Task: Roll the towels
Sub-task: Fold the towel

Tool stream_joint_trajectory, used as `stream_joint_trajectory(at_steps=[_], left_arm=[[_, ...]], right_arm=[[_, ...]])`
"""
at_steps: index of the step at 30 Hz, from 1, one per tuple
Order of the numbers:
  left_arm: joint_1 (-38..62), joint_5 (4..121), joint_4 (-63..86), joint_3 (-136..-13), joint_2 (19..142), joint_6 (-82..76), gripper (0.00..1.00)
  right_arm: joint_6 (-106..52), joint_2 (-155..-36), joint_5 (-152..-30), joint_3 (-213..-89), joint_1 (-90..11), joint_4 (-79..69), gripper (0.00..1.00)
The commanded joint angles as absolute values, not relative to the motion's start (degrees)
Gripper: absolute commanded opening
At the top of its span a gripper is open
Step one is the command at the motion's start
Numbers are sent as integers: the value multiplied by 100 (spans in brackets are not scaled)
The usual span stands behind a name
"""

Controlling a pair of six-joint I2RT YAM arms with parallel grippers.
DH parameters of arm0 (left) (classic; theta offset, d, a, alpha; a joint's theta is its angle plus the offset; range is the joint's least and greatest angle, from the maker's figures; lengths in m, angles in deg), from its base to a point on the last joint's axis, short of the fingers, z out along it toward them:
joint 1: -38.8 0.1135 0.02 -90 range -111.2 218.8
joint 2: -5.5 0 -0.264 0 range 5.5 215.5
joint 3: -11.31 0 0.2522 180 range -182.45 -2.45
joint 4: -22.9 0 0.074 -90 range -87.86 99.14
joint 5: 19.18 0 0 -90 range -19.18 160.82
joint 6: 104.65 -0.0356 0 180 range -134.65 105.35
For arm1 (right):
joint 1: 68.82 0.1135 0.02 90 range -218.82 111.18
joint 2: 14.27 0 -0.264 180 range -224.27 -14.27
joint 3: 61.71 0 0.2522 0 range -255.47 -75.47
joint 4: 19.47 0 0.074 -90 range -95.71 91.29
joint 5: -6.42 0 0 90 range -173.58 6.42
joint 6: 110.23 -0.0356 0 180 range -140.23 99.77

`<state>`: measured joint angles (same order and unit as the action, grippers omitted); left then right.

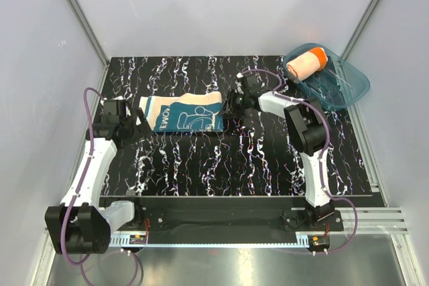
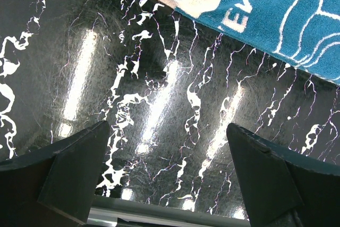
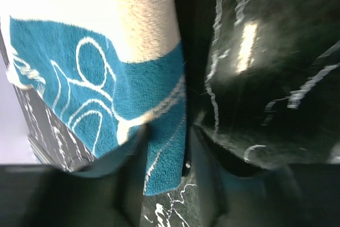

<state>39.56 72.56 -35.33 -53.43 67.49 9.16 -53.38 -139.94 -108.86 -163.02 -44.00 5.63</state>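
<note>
The teal-blue towel [image 1: 182,113] lies flat on the black marbled table [image 1: 234,159], its cream patches at the far edge. My right gripper [image 1: 228,108] is at its right end. In the right wrist view the towel's corner [image 3: 164,152] hangs between the fingers of that gripper [image 3: 169,147], which stand narrowed around it with a dark gap on the right side. My left gripper [image 1: 139,123] sits just off the towel's left end. It stands wide open [image 2: 167,131] over bare table, with the towel [image 2: 265,9] ahead of it. The orange towel [image 1: 305,61] lies rolled up at the back right.
A translucent teal tub [image 1: 342,88] at the back right corner holds the orange roll. Grey walls close in the table on the left, back and right. The arm bases sit along the near edge.
</note>
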Motion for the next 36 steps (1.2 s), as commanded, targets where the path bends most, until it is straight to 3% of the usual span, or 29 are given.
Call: stream_joint_trajectory(at_steps=[1,3,4,8,13,15,17,18,21,24,27,28,31,33,34,36], left_arm=[[3924,7293,-3392,-5342,6746,864,99],[3924,7302,-3419,-5351,6763,864,99],[3924,7319,-3401,-5351,6755,864,99],[3924,7337,-3454,-5395,6755,837,99],[3907,7390,-3437,-5562,6860,837,99],[3915,7363,-3323,-5632,6965,837,97],[3706,7267,-3252,-5842,7237,864,95],[3635,7232,-3217,-5956,7369,872,93],[3301,7249,-3182,-6475,7931,881,92],[3046,7337,-3059,-7020,8520,811,91],[2949,7319,-2945,-7617,9249,723,88],[2931,7328,-2936,-7740,9634,697,86],[2913,7223,-2892,-8224,10365,758,82],[2870,7135,-2769,-8478,10786,811,79],[2843,7126,-2742,-8584,10928,811,79],[2773,7117,-2733,-8891,11305,794,77]], right_arm=[[-5363,-14075,-11144,-16109,-4131,195,38],[-5486,-13952,-11171,-15758,-4096,-33,29],[-5521,-13873,-11171,-15608,-4105,-87,19],[-5407,-13294,-10566,-14696,-4157,307,1],[-5390,-12292,-9862,-13684,-4210,1072,0],[-5346,-11967,-9817,-13297,-4201,1265,15],[-5302,-11616,-9809,-13112,-4201,1397,51],[-5310,-11483,-9556,-13111,-4210,1694,58],[-5205,-10894,-9073,-13242,-4201,2265,66],[-5126,-10297,-8465,-13576,-4210,2881,67],[-5064,-9830,-8428,-13831,-4210,3050,58],[-5038,-9734,-8603,-13814,-4193,2955,45],[-5073,-9460,-9561,-13639,-4131,2261,25],[-5257,-9539,-10167,-13568,-4079,1751,17],[-5388,-9600,-10317,-13533,-4061,1628,7],[-5503,-9855,-10739,-13472,-4008,1171,2]])
